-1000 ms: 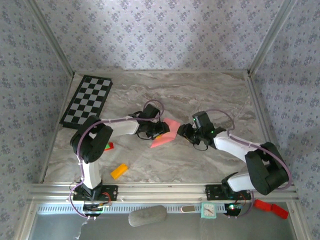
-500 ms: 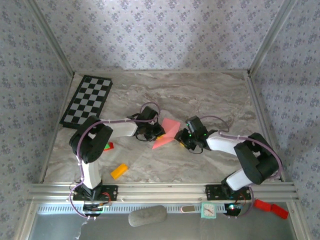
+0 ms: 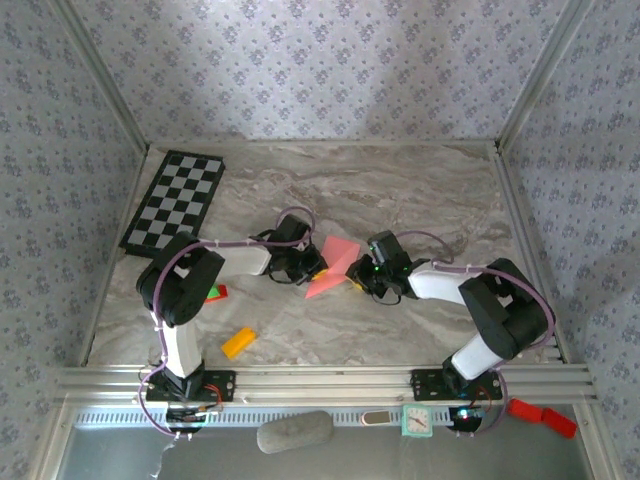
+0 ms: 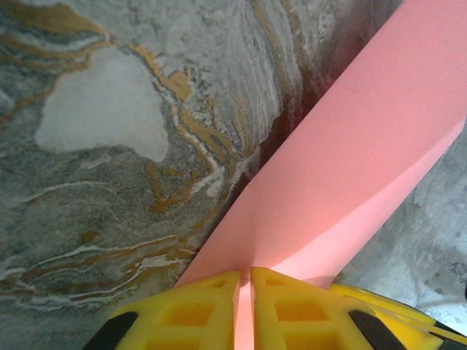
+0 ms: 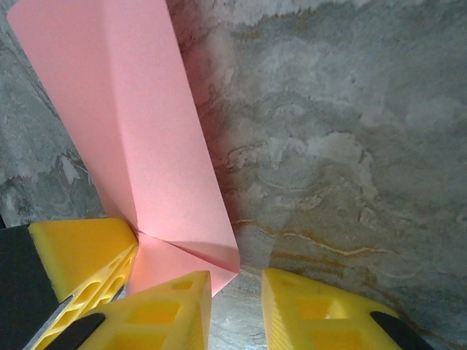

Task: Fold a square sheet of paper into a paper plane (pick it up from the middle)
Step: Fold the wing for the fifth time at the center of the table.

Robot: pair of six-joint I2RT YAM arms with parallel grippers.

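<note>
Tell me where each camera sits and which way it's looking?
Top: overhead behind the bases, looking down at the table; left arm and right arm show.
Left wrist: on the left arm, looking past the left fingers pinching the pink paper.
Right wrist: on the right arm, looking past the right fingers, parted, at the paper's fold.
Shared: all see the paper.

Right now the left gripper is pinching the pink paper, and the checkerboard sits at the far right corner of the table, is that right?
Not quite. The checkerboard sits at the far left corner of the table, as the top external view shows. The rest holds: the left gripper is pinching the pink paper.
</note>
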